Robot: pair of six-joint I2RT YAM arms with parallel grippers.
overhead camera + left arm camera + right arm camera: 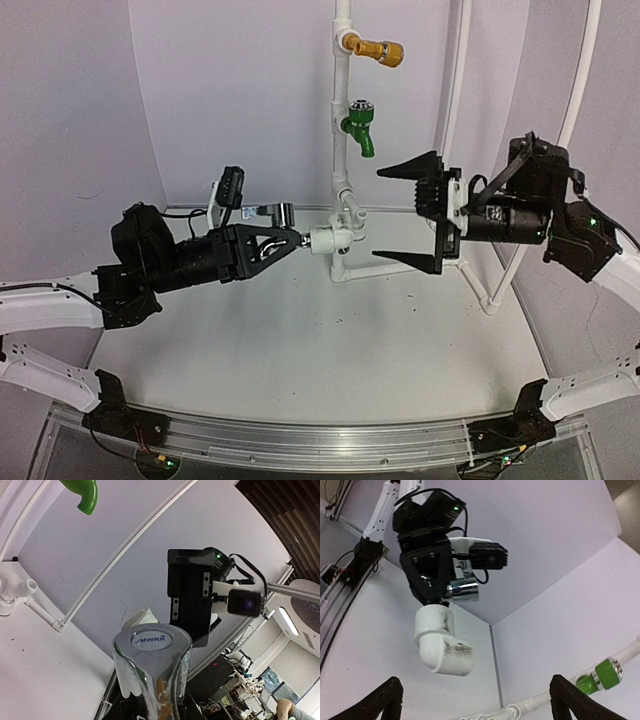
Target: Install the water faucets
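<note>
At the centre of the top view the silver tap [275,212], joined to the white fitting [327,240], is held level in the clamped left pincer [297,238], so that the socket faces the white pipe stand [337,85]. The right pincer [378,215] is spread wide beside it, probably for steadying.

The pipe stand [343,100] is white. Near its top is the yellow-brass tap [383,50], and lower on the stand the green tap [360,130]. Beside the stand's foot, the fitting [442,645] is white with dark smudges, and the metal tap [150,662] is shiny silver-grey with a blue-and-white round badge. The left gripper [297,239] and right gripper [378,214] are black.
</note>
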